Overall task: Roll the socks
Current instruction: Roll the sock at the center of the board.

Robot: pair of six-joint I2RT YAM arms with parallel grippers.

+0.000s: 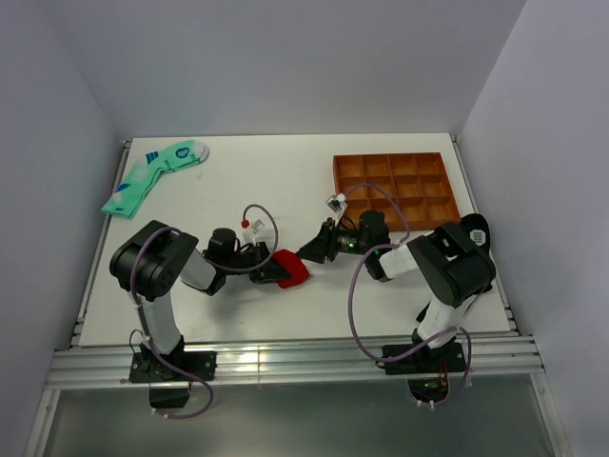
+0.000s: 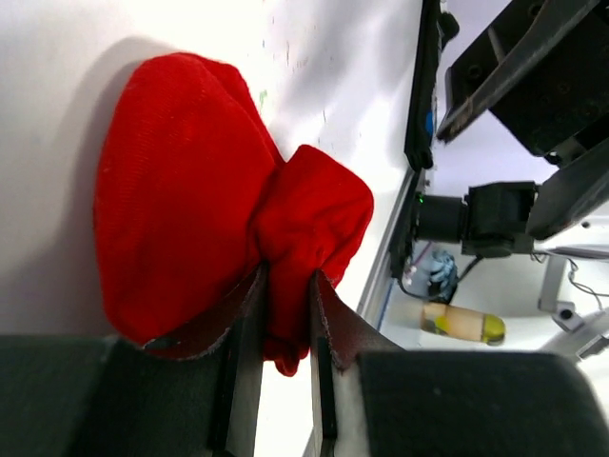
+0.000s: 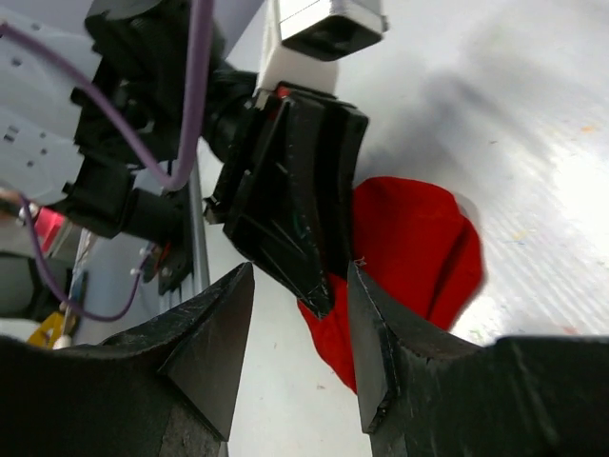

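The socks (image 1: 294,268) are being shown as a compact red bundle lying on the counter (image 1: 247,190) near its middle, between the two arms. They are well apart from the brown tray (image 1: 395,188) and the mint-green sock (image 1: 152,176). A bunched fold of the socks is being pinched between the fingers of the left hand (image 2: 287,286), which is closed on the fabric. In the left wrist view, the larger lobe of the bundle is lying on the counter beside the pinched fold. The right hand (image 3: 297,290) is being presented with its jaws apart and nothing between them. In the top view it is being positioned just beside the bundle, on the side opposite the left hand, and contact with the fabric cannot be confirmed. From the right hand, the socks are lying straight ahead and toward the robot's left. In the right wrist view, the tip of the left hand is occupying the line between the open jaws, and the red fabric is showing behind and beside it. The left hand is therefore the nearer one, being already in contact. The bundle is being seen about as wide as it is long, so its long axis cannot be read reliably. It is being judged that any coming move by the right hand depends on reaching the free lobe past the left hand's fingers without striking them. The roll is being judged as formed but not yet secured.
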